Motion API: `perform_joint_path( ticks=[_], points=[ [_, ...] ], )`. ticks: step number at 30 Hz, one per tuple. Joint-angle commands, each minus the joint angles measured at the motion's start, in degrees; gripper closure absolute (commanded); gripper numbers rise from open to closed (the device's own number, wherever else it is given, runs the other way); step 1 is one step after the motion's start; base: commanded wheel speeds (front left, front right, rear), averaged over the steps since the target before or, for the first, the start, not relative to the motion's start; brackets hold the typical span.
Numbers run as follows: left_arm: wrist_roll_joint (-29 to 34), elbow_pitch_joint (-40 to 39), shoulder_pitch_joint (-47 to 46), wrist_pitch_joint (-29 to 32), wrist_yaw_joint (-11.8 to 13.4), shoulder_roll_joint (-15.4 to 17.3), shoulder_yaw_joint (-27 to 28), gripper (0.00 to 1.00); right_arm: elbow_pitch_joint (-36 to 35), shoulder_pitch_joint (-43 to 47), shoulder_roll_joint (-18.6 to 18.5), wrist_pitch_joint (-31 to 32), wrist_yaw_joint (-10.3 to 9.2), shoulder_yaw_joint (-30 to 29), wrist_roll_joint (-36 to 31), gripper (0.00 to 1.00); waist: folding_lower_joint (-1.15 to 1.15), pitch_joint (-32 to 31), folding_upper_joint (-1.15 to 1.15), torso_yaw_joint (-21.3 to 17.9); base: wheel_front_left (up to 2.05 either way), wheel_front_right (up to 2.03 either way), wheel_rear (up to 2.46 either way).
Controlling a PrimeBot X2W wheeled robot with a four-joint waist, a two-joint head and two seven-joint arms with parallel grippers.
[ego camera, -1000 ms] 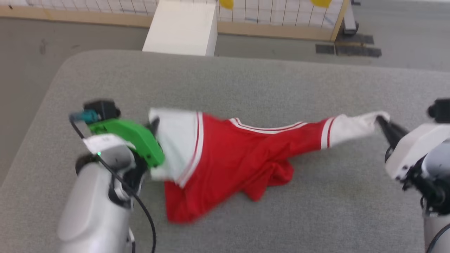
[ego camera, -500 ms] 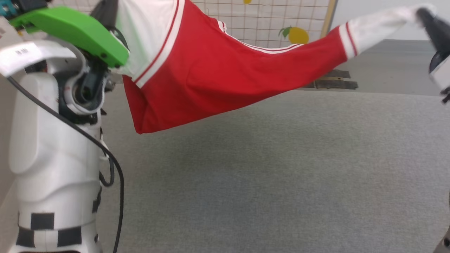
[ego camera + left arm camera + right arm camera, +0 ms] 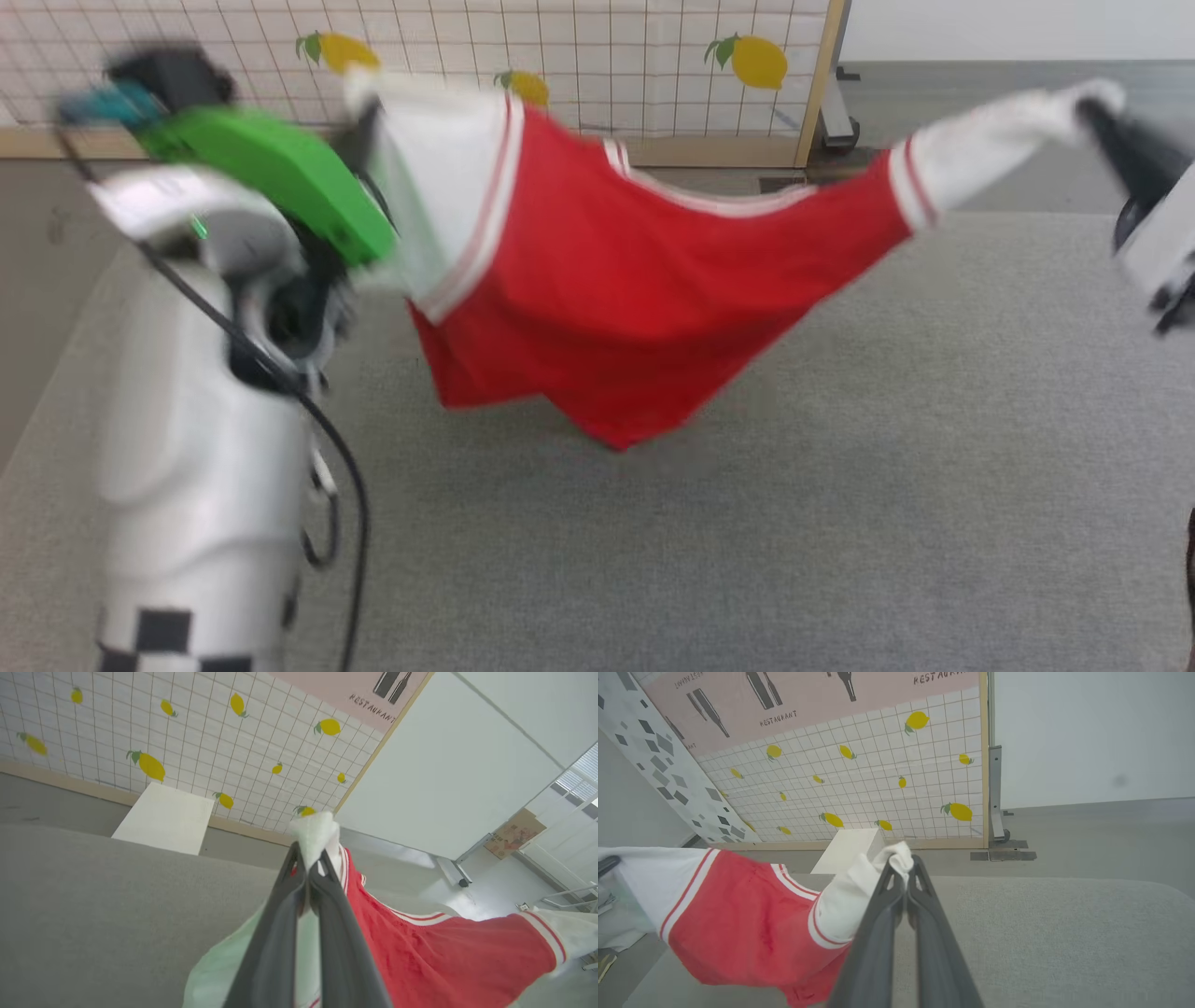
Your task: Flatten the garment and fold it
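The garment (image 3: 607, 299) is a red shirt with white sleeves and striped trim, stretched in the air between my two grippers above the grey table (image 3: 840, 523). My left gripper (image 3: 359, 126) is shut on the end of one white sleeve at the upper left of the head view. In the left wrist view the left gripper (image 3: 308, 858) pinches white cloth of the garment (image 3: 444, 961). My right gripper (image 3: 1088, 112) is shut on the other sleeve's end at the upper right. The right wrist view shows the right gripper (image 3: 903, 865) clamped on the garment (image 3: 752, 919). The red body sags toward the table.
A tiled partition with lemon prints (image 3: 597, 56) stands behind the table. A white box (image 3: 166, 819) sits on the floor beyond the table's far edge. My left forearm (image 3: 196, 467) with its cable rises at the lower left.
The garment went from lying on the table to hanging in the air, held by both sleeves. The head camera has tilted, so the whole picture has shifted. Since half a second ago the body sags lower.
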Motion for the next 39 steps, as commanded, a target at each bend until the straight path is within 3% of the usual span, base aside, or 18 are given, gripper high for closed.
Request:
perform_joint_path(
  ticks=[1, 8, 13, 18, 20, 27, 34, 39],
  points=[
    [-0.12, 1.07, 3.28, 0.22, -0.07, -0.98, -0.92, 1.0, -0.28, 3.03, 0.45, 0.15, -0.08, 0.38, 0.51, 1.0, 0.0, 0.82, 0.0, 0.42, 0.0, 0.0, 0.0],
    [1.19, 7.96, 14.97, -1.26, 0.43, -3.68, -5.16, 1.0, 0.43, 16.66, 2.76, -1.73, -0.08, 1.59, 0.11, 1.0, 0.0, 2.36, 0.0, 1.31, 0.0, 0.0, 0.0],
    [1.76, 15.81, 22.98, -2.94, 0.65, -5.24, -8.39, 1.0, 4.72, 29.6, 4.58, -5.45, -0.08, 4.85, -1.93, 1.0, 0.0, 2.53, 0.0, 2.14, 0.0, 0.0, 0.0],
    [1.76, 18.56, 24.16, -3.76, 1.09, -5.55, -8.95, 1.0, 6.65, 33.06, 5.67, -7.07, -0.08, 5.79, -2.5, 1.0, 0.0, 2.39, 0.0, 2.64, 0.0, 0.0, 0.0],
    [1.99, 18.75, 23.83, -4.53, 1.38, -5.17, -8.7, 0.0, 6.9, 33.21, 5.98, -7.61, -0.08, 5.79, -2.52, 1.0, 0.0, 2.32, 0.0, 2.72, 0.0, 0.0, 0.0],
    [8.59, 13.88, 20.85, -4.69, 2.42, -0.49, -12.48, 0.0, 6.39, 32.72, 6.21, -8.02, -0.08, 5.4, -2.81, 1.0, 0.0, 2.08, 0.0, 3.31, 0.0, 0.0, 0.0],
    [13.56, 10.54, 18.05, 8.21, 3.4, 2.57, -19.09, 0.0, 5.4, 32.43, 6.56, -7.74, -0.08, 5.39, -2.97, 1.0, 0.0, 3.32, 0.0, 3.85, 0.0, 0.0, 0.0],
    [13.79, 11.36, 16.91, 12.89, 3.98, 2.7, -20.4, 0.0, 4.68, 31.77, 6.48, -7.49, -0.08, 5.46, -2.67, 1.0, 0.0, 4.76, 0.0, 3.27, 0.0, 0.0, 0.0]
  ],
)
